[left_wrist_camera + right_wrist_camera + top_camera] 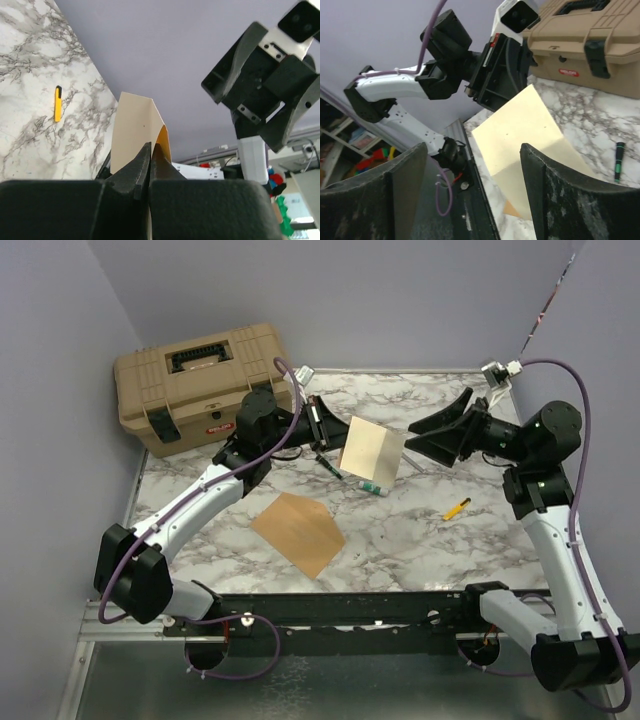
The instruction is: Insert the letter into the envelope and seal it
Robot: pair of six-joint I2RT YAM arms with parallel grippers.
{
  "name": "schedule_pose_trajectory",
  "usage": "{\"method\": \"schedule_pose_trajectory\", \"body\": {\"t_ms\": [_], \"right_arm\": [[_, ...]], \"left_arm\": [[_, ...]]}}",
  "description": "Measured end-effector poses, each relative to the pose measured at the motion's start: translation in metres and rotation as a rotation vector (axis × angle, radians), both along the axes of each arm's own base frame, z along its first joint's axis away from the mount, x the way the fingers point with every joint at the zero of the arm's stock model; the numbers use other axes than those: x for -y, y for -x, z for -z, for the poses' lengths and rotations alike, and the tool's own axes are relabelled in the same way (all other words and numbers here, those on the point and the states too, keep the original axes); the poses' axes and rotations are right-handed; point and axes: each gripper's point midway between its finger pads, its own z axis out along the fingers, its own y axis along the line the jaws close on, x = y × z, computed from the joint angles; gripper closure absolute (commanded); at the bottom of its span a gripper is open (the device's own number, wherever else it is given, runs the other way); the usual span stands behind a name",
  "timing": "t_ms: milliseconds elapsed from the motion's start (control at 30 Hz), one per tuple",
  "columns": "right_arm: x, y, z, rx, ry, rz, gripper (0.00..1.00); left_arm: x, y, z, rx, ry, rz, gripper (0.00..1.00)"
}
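Nearest you, the envelope lies flat on the marble table, just ahead of the arm bases and a little left of the middle. Nothing touches it. To its right, well apart, a small yellow tool rests on the table.

Further in, a green-and-white marker and a dark pen lie below the raised sheet. Your left gripper is clamped tight on the left edge of the letter and holds it up off the table, standing nearly upright; the left wrist view shows the paper curling slightly above the closed fingers.

Your right gripper faces it from the right with its jaws wide apart, the tips just beside the letter's right edge. You cannot tell from these views whether either finger touches the paper.

At the far left corner sits a tan toolbox, its lid shut, behind the left arm.
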Motion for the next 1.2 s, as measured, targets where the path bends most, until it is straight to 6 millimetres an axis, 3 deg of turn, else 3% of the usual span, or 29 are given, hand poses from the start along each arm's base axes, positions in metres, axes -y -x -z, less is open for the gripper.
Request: {"method": "schedule_pose_trajectory", "body": {"t_ms": [100, 233, 367, 533, 600, 767, 933, 967, 1033, 1067, 1133, 1200], "right_arm": [[0.002, -0.002, 0.002, 0.025, 0.028, 0.035, 0.13], [0.001, -0.005, 0.024, 0.034, 0.070, -0.010, 0.09], [-0.003, -0.003, 0.048, -0.007, 0.092, -0.115, 0.07], [-0.006, 0.016, 0.056, -0.008, 0.086, -0.247, 0.10], [-0.008, 0.026, 0.056, -0.010, 0.083, -0.288, 0.16], [-0.010, 0.038, 0.054, -0.009, 0.083, -0.347, 0.42], [-0.014, 0.044, 0.055, -0.026, 0.082, -0.382, 0.54], [-0.015, 0.045, 0.055, -0.027, 0.083, -0.386, 0.62], [-0.017, 0.045, 0.057, -0.025, 0.084, -0.396, 0.89], [-0.018, 0.045, 0.058, -0.023, 0.085, -0.399, 0.98], [-0.019, 0.045, 0.059, -0.024, 0.087, -0.402, 1.00], [-0.020, 0.044, 0.061, -0.022, 0.089, -0.391, 1.00]], "left_arm": [[0.001, 0.010, 0.003, 0.058, -0.023, 0.059, 1.00], [0.000, 0.024, 0.001, 0.111, -0.034, 0.141, 1.00], [-0.003, 0.043, -0.012, 0.188, -0.024, 0.225, 1.00], [-0.010, 0.062, -0.031, 0.270, -0.003, 0.291, 1.00], [-0.011, 0.067, -0.035, 0.289, 0.002, 0.310, 1.00], [-0.013, 0.073, -0.034, 0.298, 0.002, 0.339, 1.00], [-0.012, 0.075, -0.034, 0.308, 0.001, 0.351, 1.00], [-0.012, 0.075, -0.034, 0.309, 0.001, 0.352, 1.00], [-0.012, 0.076, -0.034, 0.312, 0.001, 0.356, 1.00], [-0.012, 0.076, -0.034, 0.312, 0.001, 0.357, 0.95], [-0.011, 0.077, -0.033, 0.317, 0.000, 0.359, 0.79], [-0.011, 0.076, -0.031, 0.327, -0.008, 0.359, 0.56]]}}
